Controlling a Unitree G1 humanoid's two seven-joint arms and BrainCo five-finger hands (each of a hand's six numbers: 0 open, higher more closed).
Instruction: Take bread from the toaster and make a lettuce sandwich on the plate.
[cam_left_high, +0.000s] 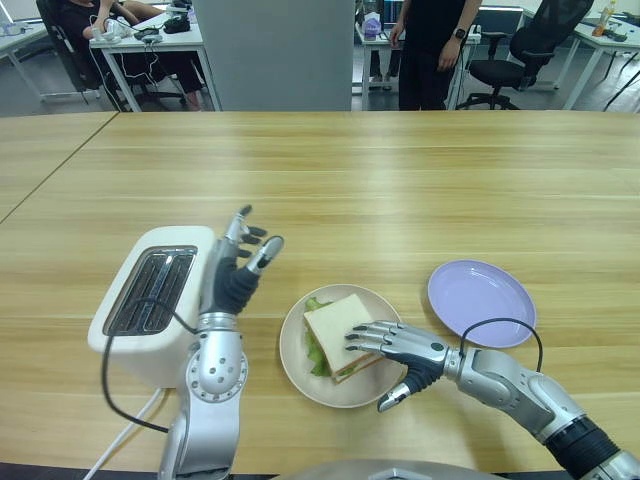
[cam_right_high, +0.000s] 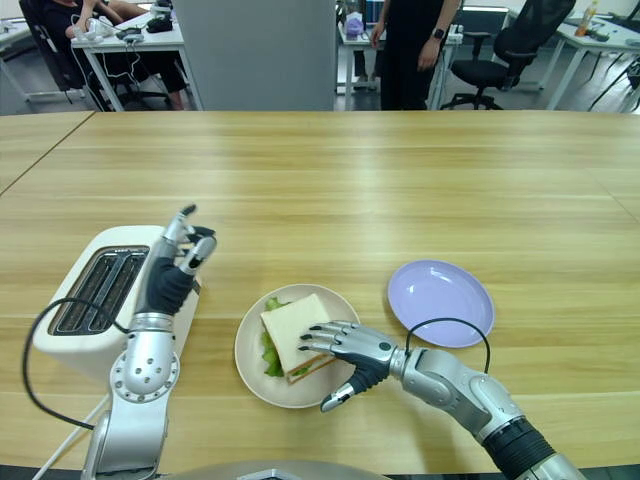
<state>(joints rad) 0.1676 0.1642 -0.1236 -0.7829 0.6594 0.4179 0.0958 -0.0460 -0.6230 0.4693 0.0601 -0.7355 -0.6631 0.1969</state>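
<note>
Sandwich (cam_left_high: 338, 328) on plate (cam_left_high: 330, 392) (right hand (cam_left_high: 410, 350) touching)

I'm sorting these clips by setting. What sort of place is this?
Probably an office rather than a kitchen: a white desk and a swivel chair stand behind the long wooden table, which holds a toaster and a sandwich plate.

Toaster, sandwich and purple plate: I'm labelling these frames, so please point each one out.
toaster (cam_left_high: 150, 290), left eye view, on its slotted top.
sandwich (cam_left_high: 333, 321), left eye view, on the top bread slice.
purple plate (cam_left_high: 478, 298), left eye view, on its bare middle.
</note>
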